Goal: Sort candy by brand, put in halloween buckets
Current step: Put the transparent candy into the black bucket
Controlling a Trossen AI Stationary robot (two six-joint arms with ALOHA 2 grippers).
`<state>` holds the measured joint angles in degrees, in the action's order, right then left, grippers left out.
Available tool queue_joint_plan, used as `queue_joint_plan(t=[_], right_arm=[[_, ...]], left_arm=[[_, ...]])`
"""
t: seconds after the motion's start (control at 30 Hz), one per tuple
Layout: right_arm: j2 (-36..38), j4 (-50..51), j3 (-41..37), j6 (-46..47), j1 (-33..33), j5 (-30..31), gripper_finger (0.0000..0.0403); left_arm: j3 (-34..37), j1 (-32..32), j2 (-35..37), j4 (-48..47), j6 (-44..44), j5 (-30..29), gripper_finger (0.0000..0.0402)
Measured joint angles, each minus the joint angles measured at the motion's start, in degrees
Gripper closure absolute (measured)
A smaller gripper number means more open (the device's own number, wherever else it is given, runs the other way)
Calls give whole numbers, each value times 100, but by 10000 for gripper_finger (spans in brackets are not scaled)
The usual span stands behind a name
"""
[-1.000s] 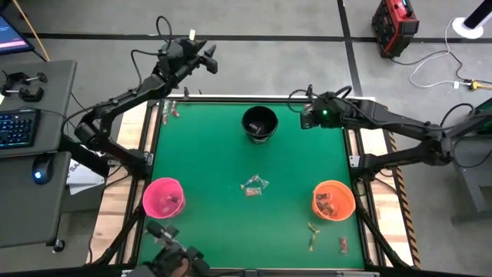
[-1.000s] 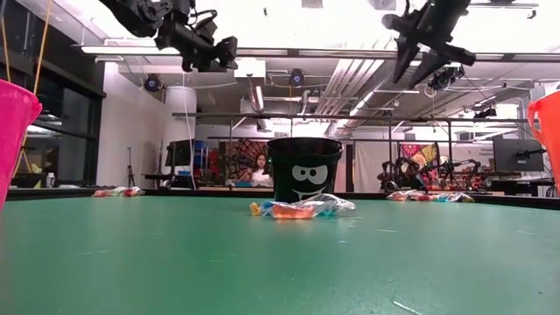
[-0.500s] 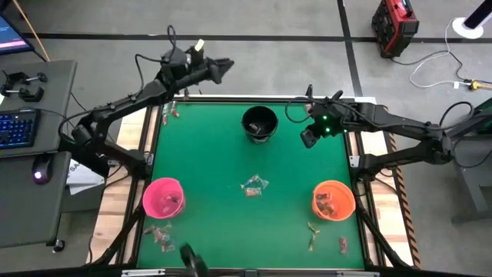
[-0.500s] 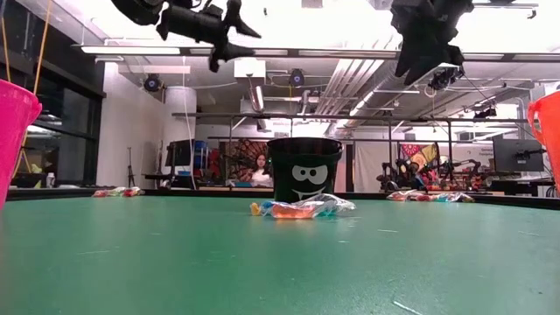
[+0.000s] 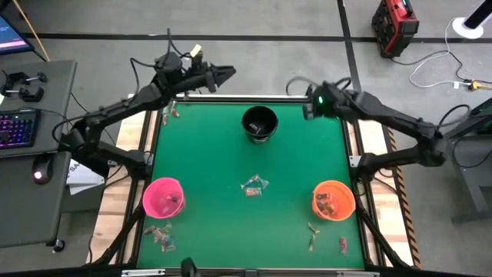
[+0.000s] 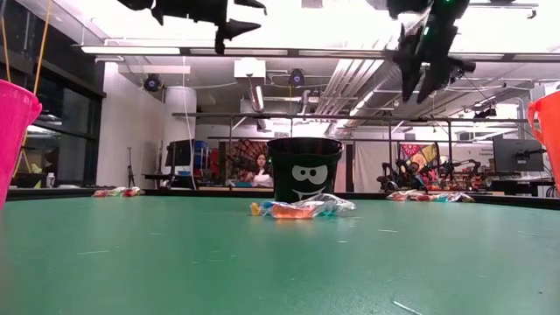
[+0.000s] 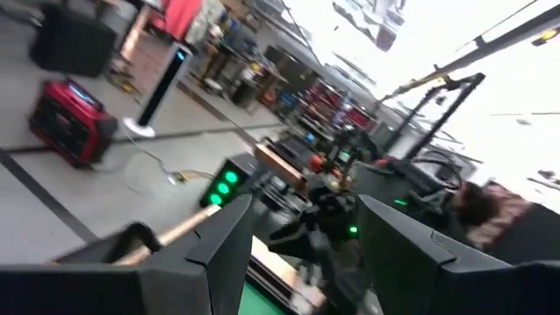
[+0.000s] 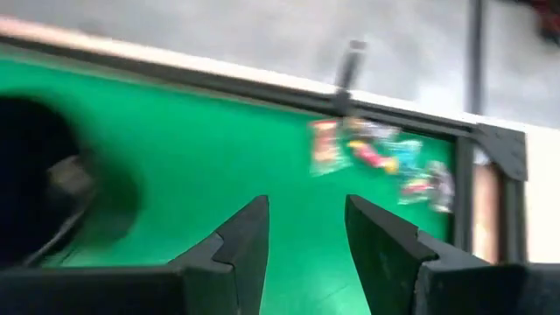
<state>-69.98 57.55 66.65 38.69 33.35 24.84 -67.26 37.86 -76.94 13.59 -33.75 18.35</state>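
Three halloween buckets stand on the green table: black (image 5: 260,123) at the far middle, pink (image 5: 163,197) near left, orange (image 5: 334,200) near right. Candy lies in a small heap at mid-table (image 5: 254,185), at the far left corner (image 5: 171,111), beside the pink bucket (image 5: 160,235) and near the orange one (image 5: 311,231). My left gripper (image 5: 229,74) hovers high just beyond the far edge, pointing level toward the right, open and empty (image 7: 302,210). My right gripper (image 5: 307,108) hangs high, right of the black bucket, slanting down, open and empty (image 8: 306,214).
The black bucket and the orange bucket both hold some candy. A raised frame (image 5: 231,96) borders the table. Some candy lies between the buckets. Off the table's left stands a desk with a keyboard (image 5: 15,127). A person sits far off in the room (image 6: 260,168).
My left gripper has swung toward the right along the far edge, rising a little and rolling about its own axis. My right gripper dipped out over the table, then drew back toward the far edge. A dark shape at the near left edge withdrew, and candy now lies there.
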Motion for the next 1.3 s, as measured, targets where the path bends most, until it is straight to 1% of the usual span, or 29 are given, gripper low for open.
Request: queue_joint_plan(t=[0.13, 0.2, 0.3, 0.4, 0.5, 0.63, 0.77, 0.93, 1.1, 1.3], right_arm=[[-777, -832, 0, -488, 1282, -606, 258], [-1219, -1211, 2, -529, 1810, -931, 258], [-1913, -1319, 2, -285, 2421, -1447, 258], [-2491, -1310, 2, -106, 2788, -1806, 258], [-2942, -1427, 2, 19, 2942, -1913, 258], [-3293, -1652, 2, 389, 3004, -1880, 258], [-3402, -2068, 2, 693, 3009, -1726, 258], [-3408, -2087, 2, 896, 3040, -1410, 261], [-3525, -2108, 2, 771, 3092, -1405, 272], [-3710, -2125, 32, 529, 3123, -1646, 279]], left_arm=[[-1, 398, 20, 4, 338, 61, 213], [0, 629, 17, -6, 432, 241, 213], [0, 946, 19, -7, 430, 514, 213], [0, 1201, 19, -32, 406, 708, 213], [0, 1365, 19, -50, 414, 722, 213], [0, 1493, 19, -44, 638, 726, 213], [0, 1545, 19, -46, 642, 728, 213], [0, 1544, 19, -46, 596, 701, 213], [0, 1544, 19, -46, 596, 691, 213], [0, 1544, 17, -46, 595, 681, 213]])
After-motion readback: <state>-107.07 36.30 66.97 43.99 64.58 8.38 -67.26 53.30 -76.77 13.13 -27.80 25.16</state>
